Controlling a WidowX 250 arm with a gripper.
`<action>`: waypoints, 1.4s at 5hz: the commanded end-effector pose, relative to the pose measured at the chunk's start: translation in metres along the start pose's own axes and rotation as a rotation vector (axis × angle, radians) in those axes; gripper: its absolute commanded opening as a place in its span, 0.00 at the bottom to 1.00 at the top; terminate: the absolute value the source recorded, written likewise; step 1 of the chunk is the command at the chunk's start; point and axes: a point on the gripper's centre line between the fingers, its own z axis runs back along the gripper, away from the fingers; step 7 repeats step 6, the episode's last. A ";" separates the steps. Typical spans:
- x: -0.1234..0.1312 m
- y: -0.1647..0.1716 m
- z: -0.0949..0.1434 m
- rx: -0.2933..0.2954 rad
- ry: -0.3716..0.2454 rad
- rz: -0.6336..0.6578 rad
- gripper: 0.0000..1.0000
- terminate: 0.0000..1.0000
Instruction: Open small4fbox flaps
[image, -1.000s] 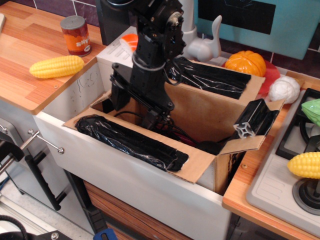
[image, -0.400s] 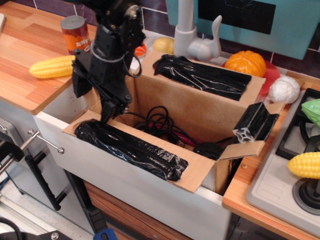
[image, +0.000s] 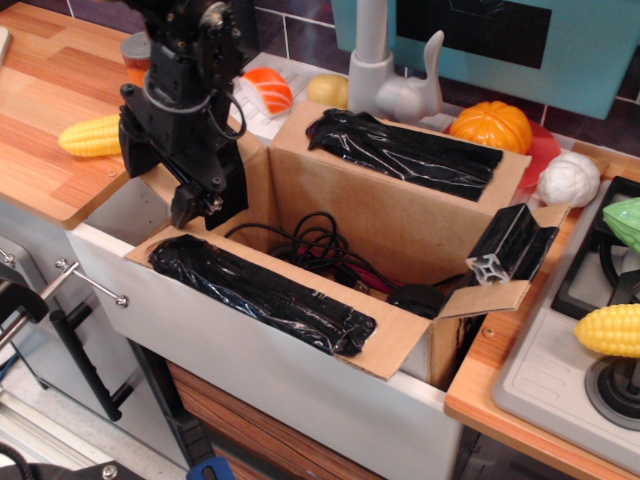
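- One view only, looking down over the counter: the small4fbox (image: 400, 225) sits inside the white sink basin (image: 200, 330), its mouth uncovered and a tangle of black cables (image: 320, 245) visible inside.
- Three flaps read as folded outward: the near long flap (image: 265, 300) with its crinkled black plastic strip lies over the basin's front edge, the far long flap (image: 410, 155) tilts back toward the faucet (image: 385, 70), and the right short flap (image: 505, 255) carrying the black metal bar rests on the wooden counter (image: 60, 110).
- The fourth, left short flap is mostly hidden behind the arm, so whether it is fully folded back cannot be told.
- The gripper (image: 195, 205) hangs at the box's left end, above the corner of the near flap; how wide its fingers stand, and whether they pinch cardboard, cannot be told from this angle.
- Judged risks: if the left flap is only half bent, it could spring back over the opening once released.
- A downward move here could snag the cables or scuff the plastic strip.
- A sideways sweep to the left could knock the yellow corn (image: 90, 135) or the red can (image: 135, 60), both close behind the arm.
- Pulling hard on a flap might drag the whole box inside the basin.
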 end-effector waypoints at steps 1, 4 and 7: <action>0.004 0.013 -0.002 0.001 -0.060 0.010 1.00 0.00; -0.001 0.025 -0.021 -0.202 -0.090 0.105 1.00 0.00; -0.005 0.025 -0.023 -0.187 -0.114 0.111 1.00 1.00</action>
